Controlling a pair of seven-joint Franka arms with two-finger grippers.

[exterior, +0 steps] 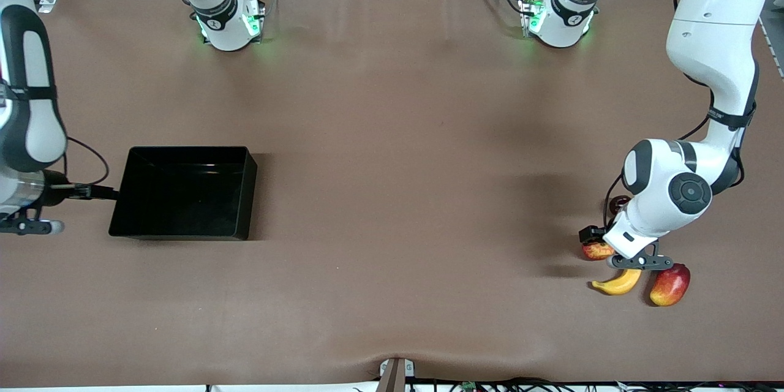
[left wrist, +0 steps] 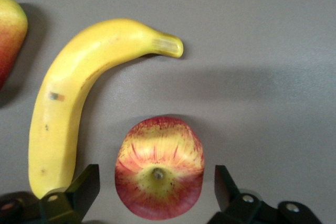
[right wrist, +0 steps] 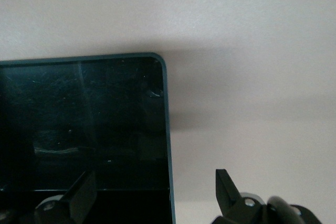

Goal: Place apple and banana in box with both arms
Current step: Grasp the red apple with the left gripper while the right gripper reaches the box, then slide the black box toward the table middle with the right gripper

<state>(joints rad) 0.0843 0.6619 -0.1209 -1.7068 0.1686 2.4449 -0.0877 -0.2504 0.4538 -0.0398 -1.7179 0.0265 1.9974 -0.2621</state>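
Note:
The apple [exterior: 597, 251], red with yellow streaks, lies at the left arm's end of the table. In the left wrist view the apple [left wrist: 159, 169] sits stem up between the fingers. My left gripper [exterior: 595, 240] is low over it, open [left wrist: 156, 178], one finger on each side, neither touching. The yellow banana [exterior: 618, 283] lies beside the apple, nearer the front camera, and shows in the left wrist view [left wrist: 68, 108]. The black box [exterior: 184, 193] stands empty at the right arm's end. My right gripper [exterior: 98, 192] is open [right wrist: 153, 182] over the box's end wall [right wrist: 169, 145].
A red-and-yellow mango [exterior: 669, 285] lies beside the banana, toward the table's end, and its edge shows in the left wrist view [left wrist: 9, 35]. A dark reddish round thing [exterior: 620, 202] is partly hidden under the left arm. Brown tabletop [exterior: 398, 196] lies between box and fruits.

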